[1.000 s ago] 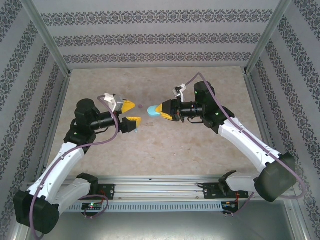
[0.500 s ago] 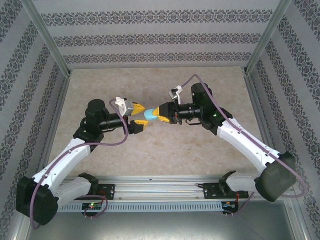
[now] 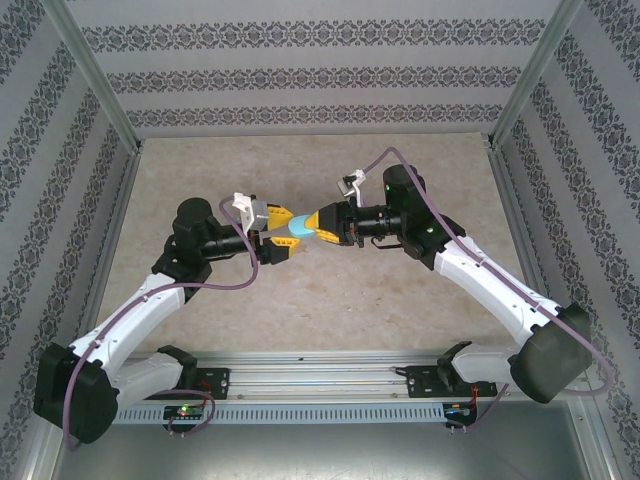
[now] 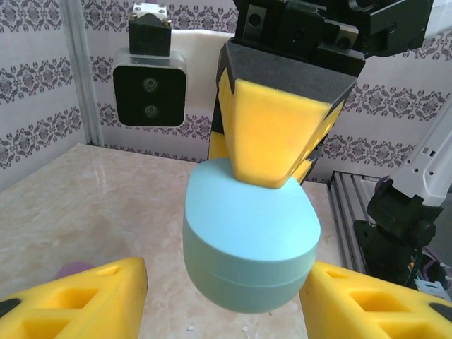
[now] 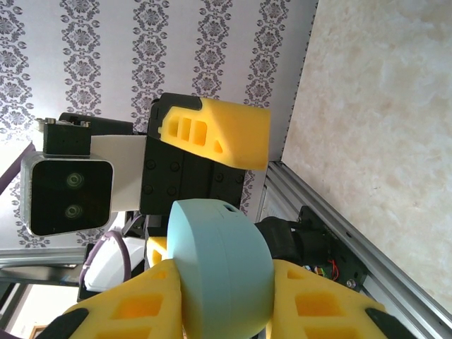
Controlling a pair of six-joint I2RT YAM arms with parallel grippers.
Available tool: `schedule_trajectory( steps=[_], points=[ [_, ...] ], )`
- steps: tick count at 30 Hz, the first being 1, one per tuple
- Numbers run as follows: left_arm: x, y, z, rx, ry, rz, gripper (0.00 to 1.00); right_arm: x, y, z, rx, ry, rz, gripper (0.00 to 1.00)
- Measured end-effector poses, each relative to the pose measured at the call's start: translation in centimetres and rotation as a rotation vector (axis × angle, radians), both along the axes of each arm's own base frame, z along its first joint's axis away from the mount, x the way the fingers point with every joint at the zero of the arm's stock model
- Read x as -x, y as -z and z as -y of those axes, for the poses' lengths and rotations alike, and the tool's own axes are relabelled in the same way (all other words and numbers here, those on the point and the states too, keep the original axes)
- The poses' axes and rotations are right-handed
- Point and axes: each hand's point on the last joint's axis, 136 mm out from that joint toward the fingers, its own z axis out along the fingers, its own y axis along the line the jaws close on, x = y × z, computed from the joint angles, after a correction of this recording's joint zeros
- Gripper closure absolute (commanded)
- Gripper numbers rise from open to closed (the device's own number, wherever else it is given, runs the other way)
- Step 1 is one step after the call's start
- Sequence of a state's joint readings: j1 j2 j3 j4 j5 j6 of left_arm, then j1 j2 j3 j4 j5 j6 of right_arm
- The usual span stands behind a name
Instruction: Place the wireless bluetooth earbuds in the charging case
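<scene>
Room: damask-papered walls [image 3: 320, 70] round a beige marbled table [image 3: 400, 300].
Right gripper [image 3: 320, 224]: I've got it clamped on the light blue case [image 3: 298, 229], held clear of the table.
Left gripper [image 3: 281, 232]: jaws parted, one on each side of the case.
Left wrist view: I see gaps between the left fingers [image 4: 78, 300] and the case; a purple earbud [image 4: 73, 269] lies on the table below, half hidden.
Right wrist view: case wedged between both right pads.
</scene>
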State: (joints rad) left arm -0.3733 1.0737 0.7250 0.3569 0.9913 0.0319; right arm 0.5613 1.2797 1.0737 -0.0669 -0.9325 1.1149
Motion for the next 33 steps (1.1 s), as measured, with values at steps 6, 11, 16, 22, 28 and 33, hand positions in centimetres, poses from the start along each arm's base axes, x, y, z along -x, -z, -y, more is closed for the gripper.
schedule_trajectory(
  steps=[6, 11, 16, 22, 28, 33],
  points=[
    [-0.05, -0.3, 0.11, 0.015, 0.008, 0.005, 0.44, 0.11, -0.07, -0.12, -0.002, -0.003, -0.001, 0.81],
    [0.04, -0.45, 0.2, 0.022, 0.016, 0.003, 0.49, 0.06, -0.18, -0.14, -0.006, -0.002, 0.002, 0.81],
    [0.19, -0.6, 0.42, 0.03, 0.029, 0.001, 0.53, 0.03, -0.23, -0.15, -0.008, 0.0, 0.002, 0.81],
    [0.12, -0.66, 0.52, 0.043, 0.036, -0.003, 0.59, -0.1, -0.27, -0.15, -0.009, 0.006, 0.005, 0.8],
    [0.15, -0.67, 0.53, 0.047, 0.038, -0.007, 0.7, -0.28, -0.34, -0.15, -0.01, 0.015, 0.01, 0.74],
    [0.15, -0.65, 0.53, 0.048, 0.038, -0.009, 0.79, -0.3, -0.35, -0.16, -0.01, 0.015, 0.013, 0.55]
  ],
)
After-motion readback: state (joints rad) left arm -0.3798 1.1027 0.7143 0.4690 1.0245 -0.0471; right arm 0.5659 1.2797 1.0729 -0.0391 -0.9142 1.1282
